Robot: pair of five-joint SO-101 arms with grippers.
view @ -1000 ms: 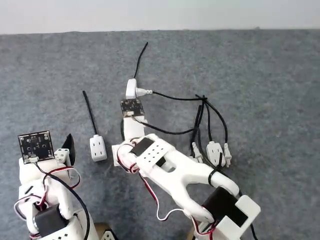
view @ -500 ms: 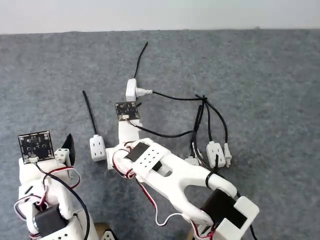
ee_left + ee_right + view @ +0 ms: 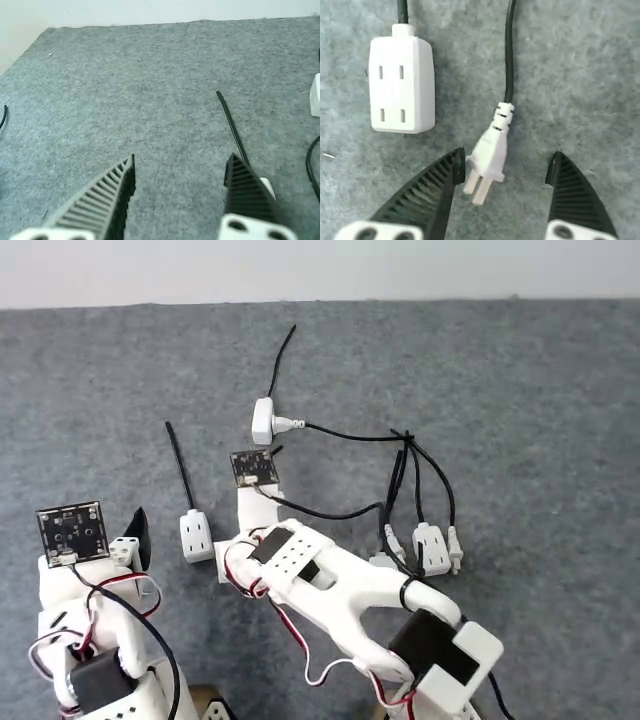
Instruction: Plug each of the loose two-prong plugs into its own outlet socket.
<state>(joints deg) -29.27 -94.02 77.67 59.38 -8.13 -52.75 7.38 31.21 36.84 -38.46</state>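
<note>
Right gripper (image 3: 507,156): jaws spread wide just above the grey mat (image 3: 540,420), gripping nothing. A white two-prong plug (image 3: 489,150) lies flat between them. One black ribbed finger (image 3: 427,200) has its tip close against the plug's body, and the other finger stands apart from it.
Two-prong plug: lies left of the mat's centre, prongs pointing back toward the right gripper. Its black cord (image 3: 509,50) runs straight away from the gripper.
Near outlet (image 3: 401,92): a white block with two pairs of slots, all four showing. It lies just beside the two-prong plug but does not touch it. In the high view it sits left of the mat's centre (image 3: 195,536), with its own thin black lead running toward the far edge.
Left gripper (image 3: 177,185): jaws wide apart, holding nothing, raised over the mat's near left corner. A corner of the near outlet peeks out behind one finger.
Outlets, counted: four white blocks. These are the near outlet, a far outlet (image 3: 262,420) at mid-width toward the far edge, a right outlet (image 3: 430,545) right of centre, and one just left of that, mostly hidden under the right arm.
Plugs, counted: four can be made out. A seated plug (image 3: 286,424) sits in the far outlet's side. A loose plug (image 3: 391,540) lies beside the right outlet on the side toward the mat's centre. A second loose plug (image 3: 455,550) lies on its side toward the right edge. The fourth is the two-prong plug between the right gripper's jaws.
Cords: a knot of black leads (image 3: 405,460) gathers right of centre, above the right outlet.
</note>
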